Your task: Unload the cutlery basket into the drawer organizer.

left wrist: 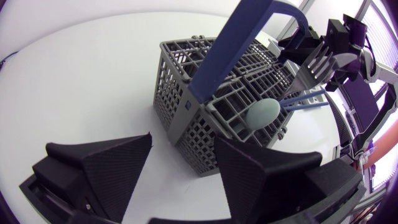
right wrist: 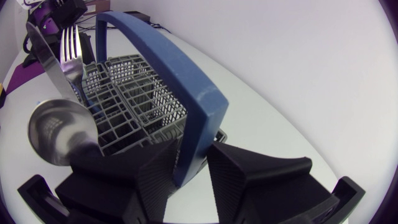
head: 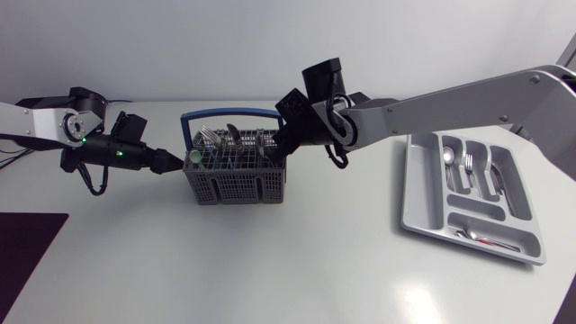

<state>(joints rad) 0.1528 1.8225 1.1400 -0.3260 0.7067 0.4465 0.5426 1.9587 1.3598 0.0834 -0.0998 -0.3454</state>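
The grey cutlery basket (head: 236, 177) with a blue handle (head: 229, 114) stands mid-table, holding a fork (right wrist: 71, 46), a spoon (right wrist: 59, 132) and a pale-green-ended blue utensil (left wrist: 261, 114). My left gripper (head: 169, 163) sits open at the basket's left side, and the basket's corner (left wrist: 186, 118) lies just ahead of its fingers (left wrist: 118, 163). My right gripper (head: 284, 142) is at the basket's right side. Its fingers (right wrist: 239, 180) stand close on either side of the handle's lower end (right wrist: 189, 124), shut on it. The spoon lies beside that gripper, outside the fingers.
The grey drawer organizer (head: 414, 193) lies at the right with some spoons and forks in its compartments. A dark mat (head: 27, 261) covers the table's front left corner.
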